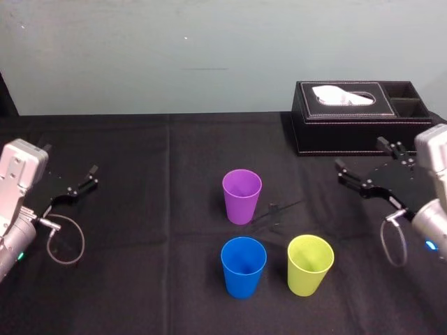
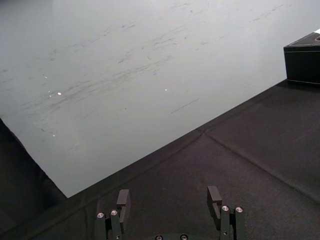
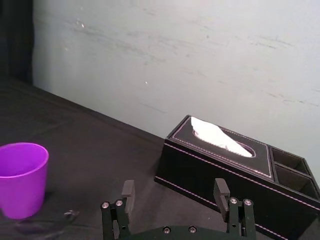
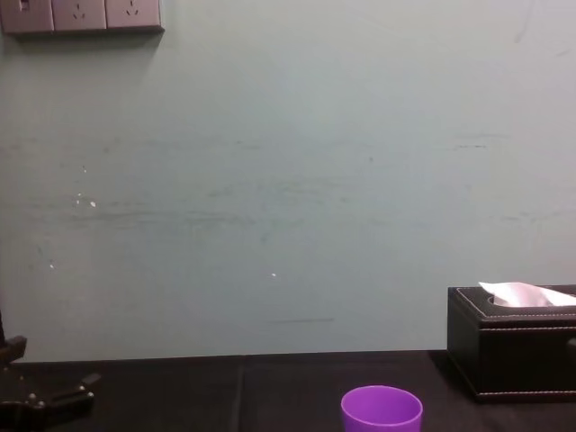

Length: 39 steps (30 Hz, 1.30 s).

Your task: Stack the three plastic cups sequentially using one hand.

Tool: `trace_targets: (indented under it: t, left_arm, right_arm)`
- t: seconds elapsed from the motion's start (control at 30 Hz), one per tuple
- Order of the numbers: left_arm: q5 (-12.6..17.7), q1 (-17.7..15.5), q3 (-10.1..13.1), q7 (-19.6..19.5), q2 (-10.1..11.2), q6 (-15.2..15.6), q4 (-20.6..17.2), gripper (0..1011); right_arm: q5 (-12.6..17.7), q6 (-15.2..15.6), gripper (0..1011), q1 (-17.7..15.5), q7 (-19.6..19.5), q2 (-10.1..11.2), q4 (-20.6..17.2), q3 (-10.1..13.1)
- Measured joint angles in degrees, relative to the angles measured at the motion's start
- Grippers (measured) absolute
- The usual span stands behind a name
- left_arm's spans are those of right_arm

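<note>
A table covered with a black cloth [image 1: 140, 209] is set against a pale green wall [image 1: 209, 42], on which a strip of wall sockets [image 4: 81, 15] is seen high up in the chest view. The right gripper [image 1: 362, 157] is held above the right side of the cloth with its jaws spread wide and nothing between them; in the right wrist view both fingers [image 3: 220, 187] are seen well apart. Just behind it, near the wall, a black leather tissue box [image 1: 353, 115] is placed, with a white tissue raised from its slot. To its left, at the middle of the table, the purple cup [image 1: 242, 195] is stood upright. Nearer the robot, the blue cup [image 1: 243, 266] is set in front of the purple one, and the yellow-green cup [image 1: 309, 264] is placed near the blue cup on its right. All three are upright, mouths up, and apart from one another. The left gripper [image 1: 70, 160] is held at the far left edge, jaws likewise spread and empty, well apart from the cups.
</note>
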Motion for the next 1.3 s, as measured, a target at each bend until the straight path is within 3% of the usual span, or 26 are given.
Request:
trace_targets:
  t: [0.3, 0.83, 1.03, 1.3]
  left_arm:
    - [0.0, 0.0, 0.0, 0.0, 0.0, 0.0, 0.0, 1010]
    - [0.0, 0.0, 0.0, 0.0, 0.0, 0.0, 0.0, 1010]
    - [0.0, 0.0, 0.0, 0.0, 0.0, 0.0, 0.0, 1010]
    - [0.0, 0.0, 0.0, 0.0, 0.0, 0.0, 0.0, 1010]
  right_arm:
    - [6.6, -1.2, 1000, -6.2, 7.9, 4.7, -5.8, 5.4]
    - [11.9, -7.4, 1000, -17.8, 19.9, 11.3, -12.4, 12.1]
    - [12.9, -9.0, 1000, -21.0, 23.6, 12.3, -13.1, 13.3]
    - [12.0, -10.2, 1000, -22.8, 26.3, 11.8, -12.8, 12.9]
